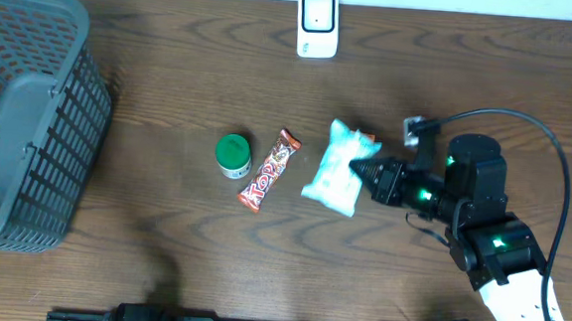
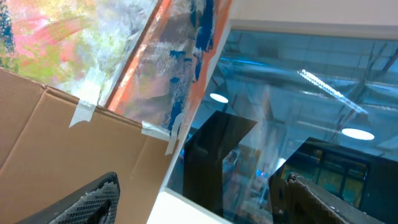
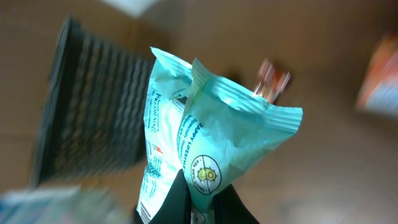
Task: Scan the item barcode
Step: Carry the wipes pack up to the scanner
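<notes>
So the right gripper (image 1: 369, 174) is clamped on one end of the crinkly pale-teal plastic snack packet (image 1: 337, 170), just right of the brown-and-orange candy bar (image 1: 269, 169). The packet's lifted off the table. The white rectangular barcode scanner (image 1: 316, 23) stands well apart at the far edge. The left gripper (image 2: 199, 202) is spread wide, holding nothing.

The right arm (image 1: 495, 248) reaches in from the lower right, its claw (image 1: 363, 172) pointing left with jaws pinched tight on a teal packet (image 1: 333, 173). The left claw (image 2: 204, 183) (tilted upward) stands spread wide.
</notes>
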You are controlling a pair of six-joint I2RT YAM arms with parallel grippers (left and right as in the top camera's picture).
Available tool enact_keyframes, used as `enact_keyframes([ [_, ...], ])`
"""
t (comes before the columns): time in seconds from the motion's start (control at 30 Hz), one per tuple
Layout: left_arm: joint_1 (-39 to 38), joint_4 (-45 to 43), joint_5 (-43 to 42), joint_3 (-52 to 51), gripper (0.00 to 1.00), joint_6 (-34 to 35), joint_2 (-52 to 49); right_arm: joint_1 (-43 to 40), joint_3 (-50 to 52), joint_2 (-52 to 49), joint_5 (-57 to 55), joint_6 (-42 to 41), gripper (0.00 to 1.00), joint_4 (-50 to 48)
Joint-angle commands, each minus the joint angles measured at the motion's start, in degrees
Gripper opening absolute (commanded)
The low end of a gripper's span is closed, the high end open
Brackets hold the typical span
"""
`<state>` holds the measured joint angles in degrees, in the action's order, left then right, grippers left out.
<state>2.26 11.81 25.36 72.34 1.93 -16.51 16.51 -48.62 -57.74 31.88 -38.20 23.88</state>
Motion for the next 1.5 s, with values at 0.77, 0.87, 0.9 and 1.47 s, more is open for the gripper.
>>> enact_keyframes([
  [0.77,0.46,17.38,-0.72,0.0,0.85,0.33,0.24,3.48,-0.52,-13.46,-30.75,29.94,0.01,-32.41],
  [0.87,0.46,25.29,-0.72,0.0,0.85,0.33,0.24,3.69,-0.52,-12.57,-26.95,32.85,0.01,-30.18],
  [0.9,0.46,28.35,-0.72,0.0,0.85,0.33,0.24,4.09,-0.52,-12.55,-26.86,35.06,0.01,-29.49],
  [1.47,0.46,83.32,-0.74,-0.26,0.86,0.33,0.59,13.81,-1.55,-30.8,-58.03,72.11,0.01,-57.0],
])
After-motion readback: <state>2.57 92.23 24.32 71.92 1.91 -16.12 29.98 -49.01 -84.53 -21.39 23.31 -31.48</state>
